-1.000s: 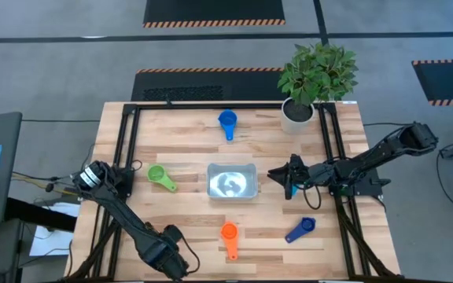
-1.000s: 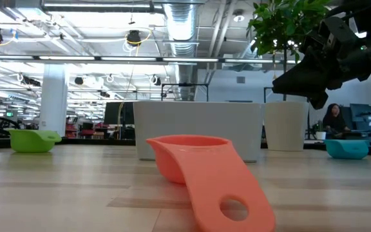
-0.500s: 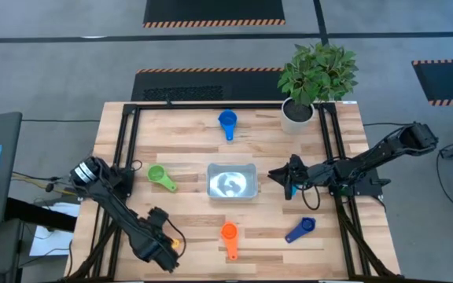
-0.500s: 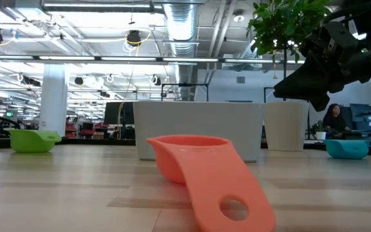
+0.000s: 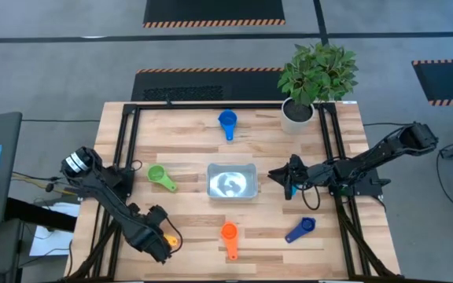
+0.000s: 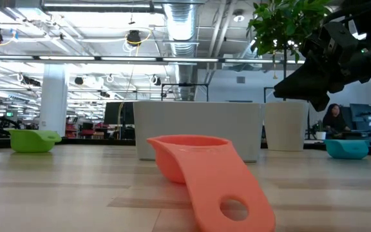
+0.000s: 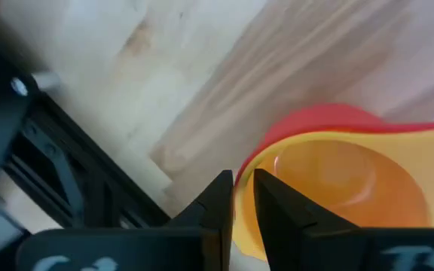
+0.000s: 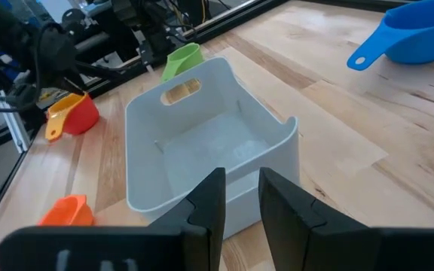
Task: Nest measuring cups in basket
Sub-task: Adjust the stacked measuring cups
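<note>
The silvery basket (image 5: pixel 231 181) sits mid-table, also seen in the right wrist view (image 8: pixel 209 143). Loose on the wood lie a blue cup (image 5: pixel 226 122), a green cup (image 5: pixel 160 177), an orange cup (image 5: pixel 228 233) and a dark blue cup (image 5: pixel 300 229). My left gripper (image 5: pixel 160 238) is near the table's near-left corner, shut on a yellow cup (image 7: pixel 337 188) nested in a red cup (image 7: pixel 315 120). My right gripper (image 5: pixel 278 177) hovers just right of the basket, partly open and touching nothing. My left gripper pinches the rim (image 7: pixel 241 188) of the yellow cup that sits inside the red cup. One finger (image 7: pixel 277 211) stands inside the bowl and the other outside. Whether the pair rests on the table or hangs clear, I cannot tell.
A potted plant in a white pot (image 5: pixel 297 114) stands at the far right corner. Black frame rails (image 5: pixel 124 157) run along the table's left and right sides. The orange cup (image 6: pixel 198 171) lies close before the low camera, with the basket (image 6: pixel 198 129) behind it.
My left gripper has moved from the table's near edge a little toward the far edge and the left side, reaching the nested yellow and red cups. The right arm has stayed still.
</note>
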### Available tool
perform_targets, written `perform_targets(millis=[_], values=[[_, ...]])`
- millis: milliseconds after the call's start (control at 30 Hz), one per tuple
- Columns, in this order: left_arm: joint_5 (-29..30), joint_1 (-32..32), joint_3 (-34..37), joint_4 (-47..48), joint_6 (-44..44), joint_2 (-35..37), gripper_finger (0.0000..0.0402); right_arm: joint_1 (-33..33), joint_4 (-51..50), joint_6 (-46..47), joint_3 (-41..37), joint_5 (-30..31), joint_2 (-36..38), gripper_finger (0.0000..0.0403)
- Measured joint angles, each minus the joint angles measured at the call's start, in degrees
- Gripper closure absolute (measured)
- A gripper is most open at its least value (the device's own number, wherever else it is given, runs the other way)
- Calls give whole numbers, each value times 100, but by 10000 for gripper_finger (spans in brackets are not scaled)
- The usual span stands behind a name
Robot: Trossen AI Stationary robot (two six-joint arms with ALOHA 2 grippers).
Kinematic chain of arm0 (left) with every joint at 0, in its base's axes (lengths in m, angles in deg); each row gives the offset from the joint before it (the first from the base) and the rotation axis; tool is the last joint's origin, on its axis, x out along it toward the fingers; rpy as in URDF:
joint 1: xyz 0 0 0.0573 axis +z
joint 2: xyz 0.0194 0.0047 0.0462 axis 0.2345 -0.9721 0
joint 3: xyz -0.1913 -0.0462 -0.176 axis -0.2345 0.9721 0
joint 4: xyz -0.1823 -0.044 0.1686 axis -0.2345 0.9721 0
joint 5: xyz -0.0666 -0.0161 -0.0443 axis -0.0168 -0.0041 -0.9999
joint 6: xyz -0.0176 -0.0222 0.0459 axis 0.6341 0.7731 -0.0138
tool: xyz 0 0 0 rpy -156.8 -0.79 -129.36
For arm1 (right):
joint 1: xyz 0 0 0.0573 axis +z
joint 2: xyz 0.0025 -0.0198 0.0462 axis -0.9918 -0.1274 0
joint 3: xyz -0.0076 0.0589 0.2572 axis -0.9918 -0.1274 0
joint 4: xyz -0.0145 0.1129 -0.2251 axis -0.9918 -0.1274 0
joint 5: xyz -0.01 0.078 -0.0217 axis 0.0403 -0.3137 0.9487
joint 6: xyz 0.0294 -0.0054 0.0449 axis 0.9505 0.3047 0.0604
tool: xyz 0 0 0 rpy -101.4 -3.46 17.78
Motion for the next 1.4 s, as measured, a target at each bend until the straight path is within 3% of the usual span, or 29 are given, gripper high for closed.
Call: perform_targets(millis=[267, 433, 700, 933, 1200, 1400], values=[[47, 405, -110, 34, -720, 28, 388, 0, 3, 1, 0, 0, -1, 294], [477, 611, -112, 31, -1434, 28, 394, -1, 2, 1, 0, 0, -2, 294], [1379, 1004, -112, -484, -3932, 28, 395, 0, 5, 1, 0, 0, -1, 294], [1612, 1373, -112, -548, -5071, 26, 394, 1, 4, 1, 0, 0, -1, 294], [1494, 1314, -112, -550, -5193, 24, 334, 1, -26, 46, 0, -2, 0, 294], [1434, 1263, -112, -287, -4488, 331, 268, 1, -26, 46, 0, -2, 0, 294]])
